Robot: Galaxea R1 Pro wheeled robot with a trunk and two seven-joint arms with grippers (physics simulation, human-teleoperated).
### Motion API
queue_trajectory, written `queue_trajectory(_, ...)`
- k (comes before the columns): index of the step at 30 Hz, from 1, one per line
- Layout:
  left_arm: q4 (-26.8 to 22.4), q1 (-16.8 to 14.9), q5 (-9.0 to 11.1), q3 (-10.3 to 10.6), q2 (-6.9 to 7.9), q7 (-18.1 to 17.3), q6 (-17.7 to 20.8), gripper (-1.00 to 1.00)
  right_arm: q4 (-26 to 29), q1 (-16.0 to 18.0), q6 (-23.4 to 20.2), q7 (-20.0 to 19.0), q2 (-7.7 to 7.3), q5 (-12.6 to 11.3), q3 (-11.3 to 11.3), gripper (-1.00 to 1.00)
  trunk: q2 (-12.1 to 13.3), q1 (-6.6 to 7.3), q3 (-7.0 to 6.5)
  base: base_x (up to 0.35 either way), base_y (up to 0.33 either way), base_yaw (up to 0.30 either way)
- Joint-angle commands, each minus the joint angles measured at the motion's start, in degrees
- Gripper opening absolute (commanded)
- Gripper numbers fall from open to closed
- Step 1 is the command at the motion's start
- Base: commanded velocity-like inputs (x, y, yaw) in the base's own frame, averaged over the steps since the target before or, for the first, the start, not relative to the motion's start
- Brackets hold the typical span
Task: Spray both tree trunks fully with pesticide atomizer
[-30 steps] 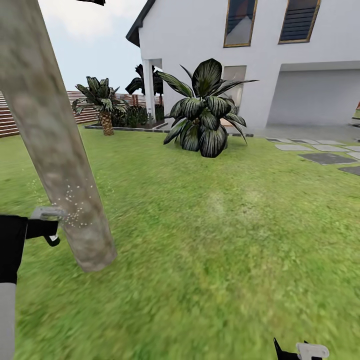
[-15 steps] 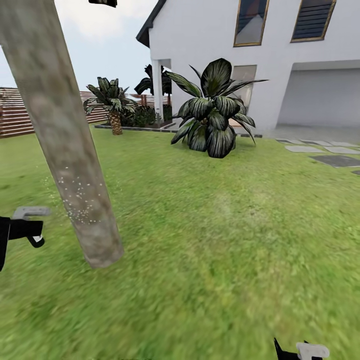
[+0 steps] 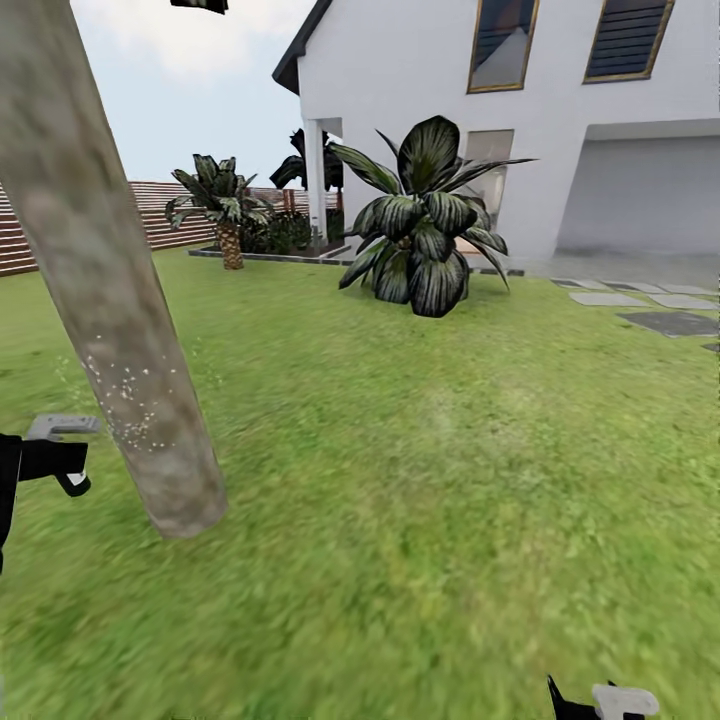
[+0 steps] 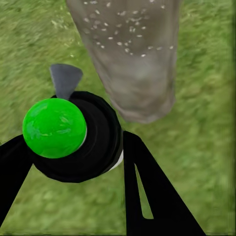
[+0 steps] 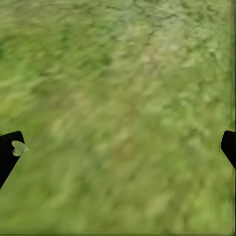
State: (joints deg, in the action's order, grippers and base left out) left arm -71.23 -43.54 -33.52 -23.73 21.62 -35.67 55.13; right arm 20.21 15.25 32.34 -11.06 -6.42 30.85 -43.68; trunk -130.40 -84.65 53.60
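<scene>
The left gripper (image 4: 73, 147) is clamped around the black pesticide atomizer with a bright green round cap (image 4: 55, 128), its grey nozzle (image 4: 65, 79) pointing at the thick grey-beige tree trunk (image 4: 132, 59). In the head view the atomizer (image 3: 55, 455) sits just beside the trunk (image 3: 110, 300), low over the mottled green lawn (image 3: 420, 480) near its left edge. Tiny white pesticide specks (image 3: 125, 385) dust the lower trunk. The right gripper (image 5: 118, 147) hangs over bare grass with its fingers spread wide, holding nothing. A white house (image 3: 520, 110) and a broad-leaved striped plant (image 3: 420, 220) stand at the lawn's far edge.
</scene>
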Motion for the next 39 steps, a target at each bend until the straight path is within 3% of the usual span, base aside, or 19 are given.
queue_trajectory(1,0.2,0.0,-0.1,0.0,0.00,0.0,0.0,-1.00,0.0,0.0,0.0,0.0,0.00,0.0,0.0,1.00,0.0,0.00,0.00,-0.138,-0.271,0.000)
queue_trajectory(13,2.7,0.3,-0.3,0.1,-1.00,1.6,-0.3,-1.00,0.0,0.0,0.0,0.0,0.00,0.0,0.0,1.00,0.0,0.00,0.00,-0.027,-0.273,0.220)
queue_trajectory(18,4.9,0.3,-0.6,0.2,-2.78,2.0,-0.5,-1.00,0.0,0.0,0.0,0.0,0.00,0.0,0.0,1.00,0.0,0.00,0.00,0.000,-0.275,0.278)
queue_trajectory(23,9.1,0.3,-0.4,0.2,-5.62,7.5,-2.0,-1.00,0.0,0.0,0.0,0.0,-0.06,0.0,-0.1,1.00,0.0,0.00,0.00,0.000,-0.275,0.135)
queue_trajectory(26,10.3,0.3,-0.5,0.2,-6.91,8.7,-3.9,-1.00,0.0,0.0,0.1,0.0,-0.08,0.0,-0.1,1.00,0.0,0.00,0.00,0.009,-0.276,0.014)
queue_trajectory(39,10.6,0.3,-0.6,-0.1,-7.40,11.7,-4.2,-1.00,0.0,0.0,0.1,0.0,-0.09,0.0,-0.1,1.00,0.0,0.00,0.00,0.196,-0.220,0.001)
